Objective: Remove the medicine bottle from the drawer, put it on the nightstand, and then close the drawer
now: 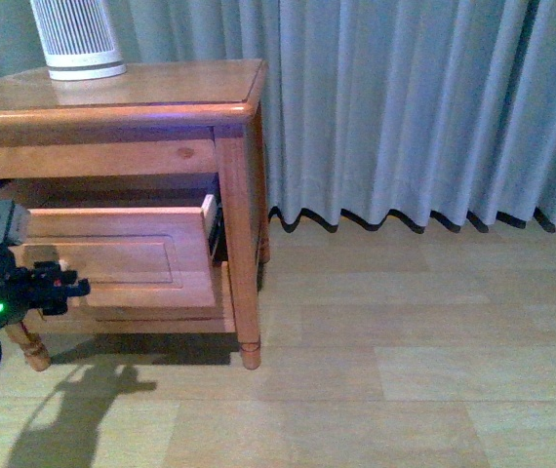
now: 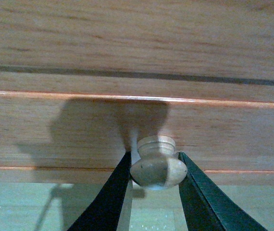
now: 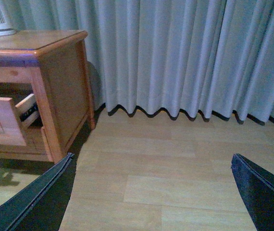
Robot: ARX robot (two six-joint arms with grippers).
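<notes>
The nightstand stands at the left, and its side shows in the right wrist view. Its drawer is pulled partly out; the panelled front also shows in the right wrist view. My left gripper is at the drawer front. In the left wrist view the left gripper is shut on the round wooden drawer knob, one finger on each side. My right gripper is open and empty above the floor, right of the nightstand. The medicine bottle is out of view; the drawer's inside is hidden.
A white ribbed device stands on the nightstand top at the back left. A grey curtain hangs behind, down to the floor. Pale wood floor spreads to the right. A dark drawer rail shows at the drawer's right side.
</notes>
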